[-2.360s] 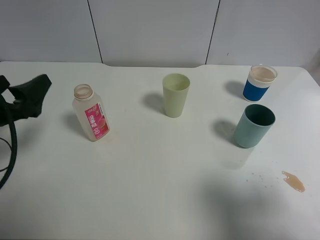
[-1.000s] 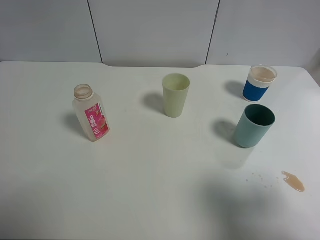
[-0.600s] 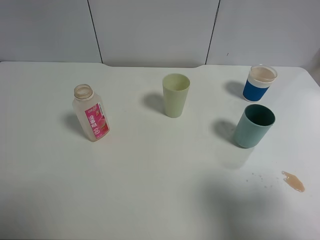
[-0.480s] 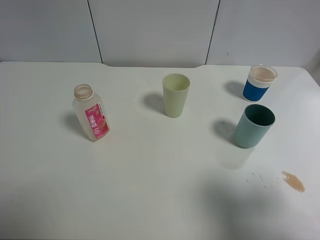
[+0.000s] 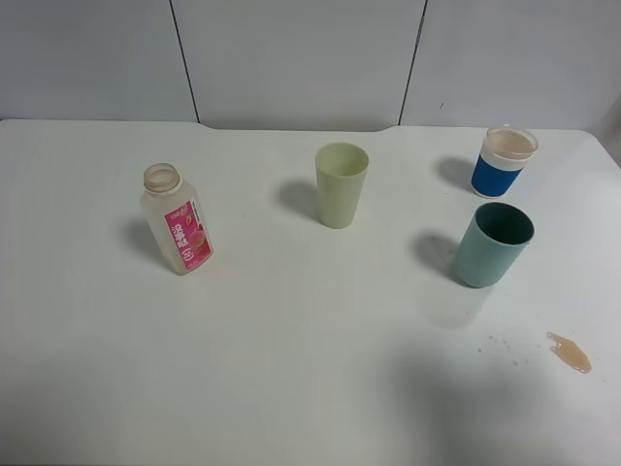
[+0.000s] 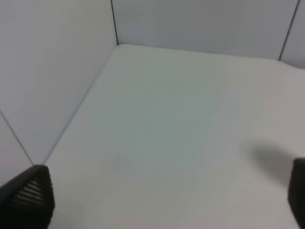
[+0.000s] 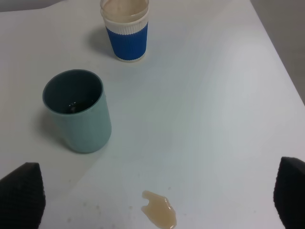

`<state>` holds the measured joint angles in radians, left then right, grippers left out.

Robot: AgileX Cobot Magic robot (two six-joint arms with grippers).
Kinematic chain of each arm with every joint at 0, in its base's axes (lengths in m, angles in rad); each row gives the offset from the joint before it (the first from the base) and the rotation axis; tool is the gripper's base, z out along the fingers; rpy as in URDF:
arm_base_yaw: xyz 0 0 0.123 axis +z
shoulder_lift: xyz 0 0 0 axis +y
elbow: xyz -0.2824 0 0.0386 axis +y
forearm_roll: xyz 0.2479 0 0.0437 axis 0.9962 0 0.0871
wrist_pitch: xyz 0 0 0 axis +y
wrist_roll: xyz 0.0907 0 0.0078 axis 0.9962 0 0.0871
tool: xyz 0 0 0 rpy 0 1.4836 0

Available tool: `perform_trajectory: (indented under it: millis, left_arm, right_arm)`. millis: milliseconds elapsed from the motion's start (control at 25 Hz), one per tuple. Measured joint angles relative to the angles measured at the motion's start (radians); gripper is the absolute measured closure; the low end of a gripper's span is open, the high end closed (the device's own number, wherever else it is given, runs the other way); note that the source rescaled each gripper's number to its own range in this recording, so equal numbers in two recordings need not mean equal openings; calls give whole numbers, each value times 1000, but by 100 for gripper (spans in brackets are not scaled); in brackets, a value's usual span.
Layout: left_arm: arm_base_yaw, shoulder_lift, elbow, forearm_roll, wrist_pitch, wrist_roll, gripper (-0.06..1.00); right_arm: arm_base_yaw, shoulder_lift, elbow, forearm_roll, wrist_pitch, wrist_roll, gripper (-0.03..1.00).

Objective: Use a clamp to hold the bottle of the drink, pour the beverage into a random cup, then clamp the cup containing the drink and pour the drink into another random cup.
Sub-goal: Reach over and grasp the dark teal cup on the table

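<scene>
The clear bottle (image 5: 177,218) with a pink label stands uncapped on the left of the white table. A pale green cup (image 5: 341,184) stands in the middle. A blue cup (image 5: 507,161) (image 7: 125,28) filled with beige drink and a teal cup (image 5: 494,244) (image 7: 78,109) stand on the right. Neither arm shows in the high view. My left gripper (image 6: 162,200) is open over bare table near a wall corner. My right gripper (image 7: 155,195) is open, hovering back from the teal cup, nothing between its fingers.
A small beige spill (image 5: 570,351) (image 7: 159,214) with a few droplets lies on the table toward the front right, near the teal cup. Grey wall panels (image 5: 291,58) run along the back edge of the table (image 5: 291,340).
The left arm, visible at the left edge of the high view in the earliest frame, has withdrawn out of that view. Bottle and cups have not moved.
</scene>
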<state>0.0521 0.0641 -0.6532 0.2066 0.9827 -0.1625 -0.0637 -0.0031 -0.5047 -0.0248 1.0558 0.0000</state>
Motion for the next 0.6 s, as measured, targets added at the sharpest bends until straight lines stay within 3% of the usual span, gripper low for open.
perform_trajectory:
  millis: [400,600]
  left_arm:
    - [4,-68,143,-86,60,46,-6]
    - [4,-68,149,-106,66,64,-6]
  right_arm:
    - [0,0,0,0,0,0,11]
    - [0,0,0,0,0,0,11]
